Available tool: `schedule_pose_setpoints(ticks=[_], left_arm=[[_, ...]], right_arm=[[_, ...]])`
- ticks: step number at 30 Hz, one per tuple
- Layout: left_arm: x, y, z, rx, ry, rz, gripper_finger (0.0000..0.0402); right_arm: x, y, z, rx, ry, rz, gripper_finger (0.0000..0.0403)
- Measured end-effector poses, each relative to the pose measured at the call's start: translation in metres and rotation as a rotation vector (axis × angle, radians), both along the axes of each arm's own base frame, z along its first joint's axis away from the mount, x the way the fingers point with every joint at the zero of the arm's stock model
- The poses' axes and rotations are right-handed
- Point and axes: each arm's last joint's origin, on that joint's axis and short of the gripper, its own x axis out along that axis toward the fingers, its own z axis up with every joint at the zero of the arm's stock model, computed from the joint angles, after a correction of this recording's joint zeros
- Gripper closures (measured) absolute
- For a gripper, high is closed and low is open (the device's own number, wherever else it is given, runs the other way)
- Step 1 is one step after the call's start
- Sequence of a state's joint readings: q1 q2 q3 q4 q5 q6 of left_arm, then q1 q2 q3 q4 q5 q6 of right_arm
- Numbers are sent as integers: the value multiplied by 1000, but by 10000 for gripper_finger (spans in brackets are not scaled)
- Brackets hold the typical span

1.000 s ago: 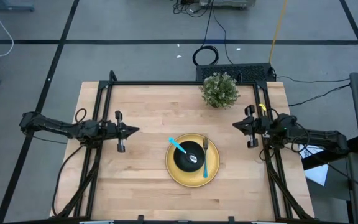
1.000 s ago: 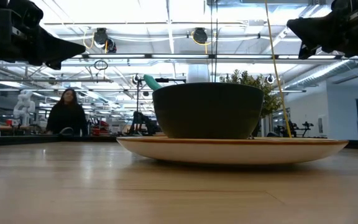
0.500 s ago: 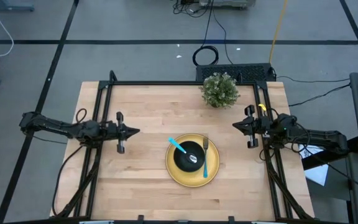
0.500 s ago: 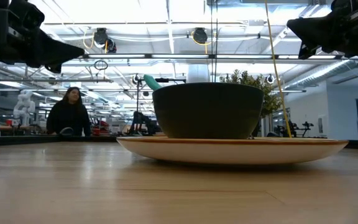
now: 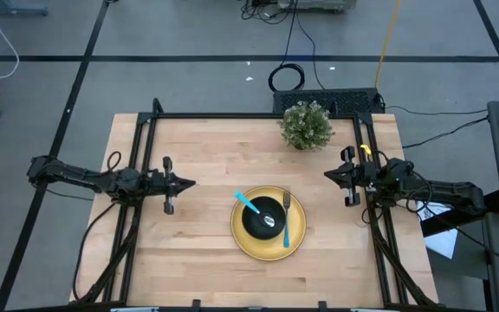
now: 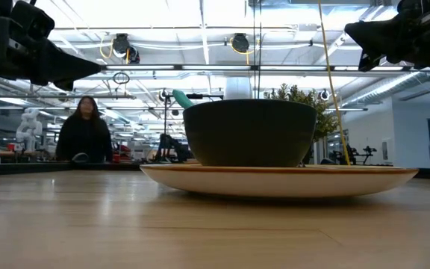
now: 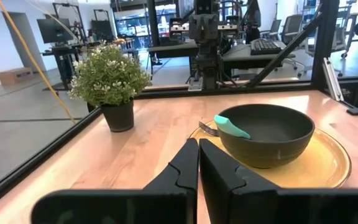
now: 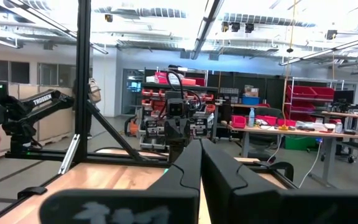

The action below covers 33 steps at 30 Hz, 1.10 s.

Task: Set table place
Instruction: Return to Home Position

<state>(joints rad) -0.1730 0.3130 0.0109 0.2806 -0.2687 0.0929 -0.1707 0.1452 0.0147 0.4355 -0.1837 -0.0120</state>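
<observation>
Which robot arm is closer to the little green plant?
Right. The right tool hovers near the plant, on the same side of the table; the left tool is over the opposite side, much farther.

Down at table level: the black bowl [image 6: 250, 133] sits on the plate [image 6: 275, 181], which lies flat on the wooden table [image 6: 125, 224]. A turquoise handle [image 6: 183, 99] pokes up over the bowl's left rim. A leafy plant [image 6: 304, 96] peeks out behind, to the right. The left gripper [image 6: 88, 66] hangs high at upper left and the right gripper [image 6: 353, 31] at upper right, both well clear of the bowl. Far back stands a person [image 6: 85, 138] in a dark top.
</observation>
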Motion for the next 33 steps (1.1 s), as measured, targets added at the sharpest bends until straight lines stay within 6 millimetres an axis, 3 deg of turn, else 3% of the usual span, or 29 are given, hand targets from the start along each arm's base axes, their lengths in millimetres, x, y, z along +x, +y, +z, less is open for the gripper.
schedule_pose_setpoints(ticks=[8,18,33], left_arm=[[0,0,0,6,1,-2,399],[0,0,0,6,1,-2,366],[0,0,0,7,1,-1,370]], right_arm=[[0,0,0,0,0,0,403],[0,0,0,0,1,0,403],[0,0,0,0,1,0,403]])
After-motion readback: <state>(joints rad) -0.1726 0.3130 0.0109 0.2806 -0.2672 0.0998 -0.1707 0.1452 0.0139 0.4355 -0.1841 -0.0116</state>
